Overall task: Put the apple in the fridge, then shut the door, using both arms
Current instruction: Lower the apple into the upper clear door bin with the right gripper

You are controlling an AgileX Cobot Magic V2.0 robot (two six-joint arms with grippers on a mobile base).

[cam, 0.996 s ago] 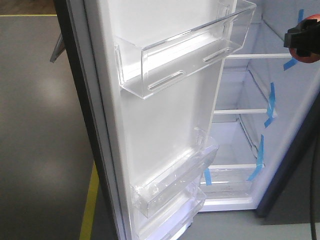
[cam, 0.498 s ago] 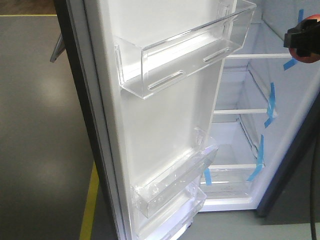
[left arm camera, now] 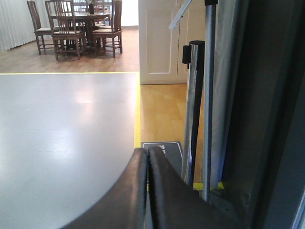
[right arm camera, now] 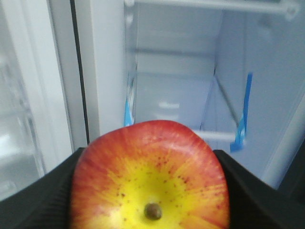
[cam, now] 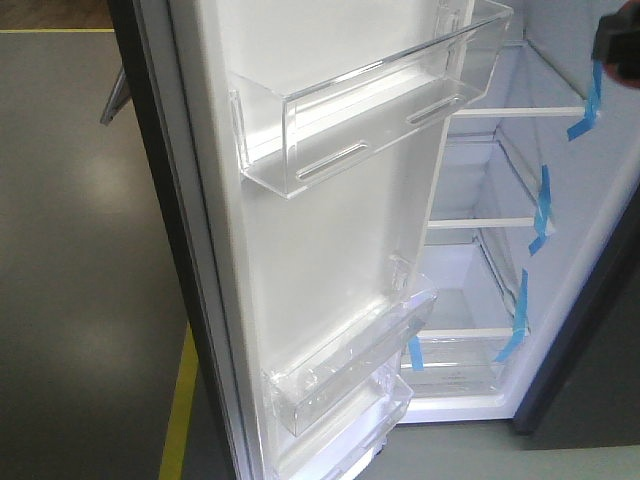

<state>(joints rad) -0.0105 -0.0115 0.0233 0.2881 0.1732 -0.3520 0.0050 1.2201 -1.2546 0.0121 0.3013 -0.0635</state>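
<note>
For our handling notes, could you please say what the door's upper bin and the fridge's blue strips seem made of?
The upper bin looks like clear, glossy rigid plastic: the white door shows through it and edges glint. The blue strips look like thin matte tape, probably adhesive, lying flat.

Wooden chairs [left arm camera: 66, 29] around table [left arm camera: 78, 15] — yellow floor line [left arm camera: 137, 112], metal poles [left arm camera: 208, 95].

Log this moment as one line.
phase: approaching fridge | right end effector: shut on apple | left end effector: shut, empty | door: open
</note>
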